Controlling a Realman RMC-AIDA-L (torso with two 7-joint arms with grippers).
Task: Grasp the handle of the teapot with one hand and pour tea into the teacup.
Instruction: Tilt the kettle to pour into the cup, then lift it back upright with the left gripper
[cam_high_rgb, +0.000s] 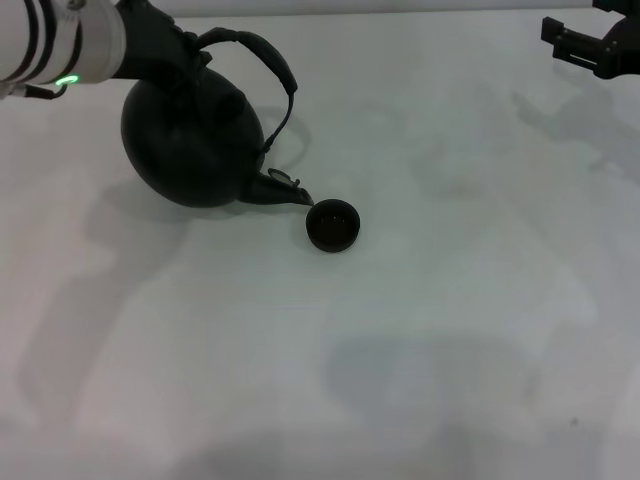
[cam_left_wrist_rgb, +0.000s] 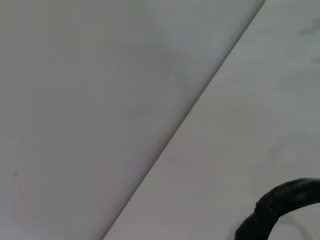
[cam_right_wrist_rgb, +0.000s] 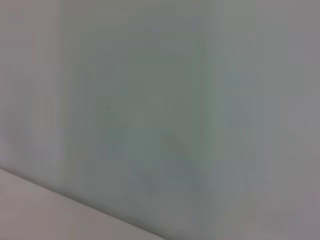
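Two things to watch here: teapot (cam_high_rgb: 190, 140) and teacup (cam_high_rgb: 332, 224). Starting with the teapot: big, round and black, at the far left part of the bench (cam_high_rgb: 450, 330). Leans hard, belly up and spout (cam_high_rgb: 283, 190) down. Points its spout tip right at the teacup, just beside the rim on the left-arm side. Cannot tell if tip and rim touch. No tea to be seen from here.

Next, the handle (cam_high_rgb: 262, 52): arches over the top of the pot and tips along with it. Goes into the left claw (cam_high_rgb: 170, 50) at its far end. Looks closed tight on the handle there, going by how the pot hangs tipped. Hard to pick out the dark claw from the dark pot.

So, from the claw: pot straight below, spout running down and toward the right, cup at the end of that line. Probably just before the pour. Needs only a slow roll of the wrist, with the spout kept over the little cup.

Then the right claw (cam_high_rgb: 590, 45): parked far off at the far right corner, holding nothing. It is open, but cannot tell how wide.
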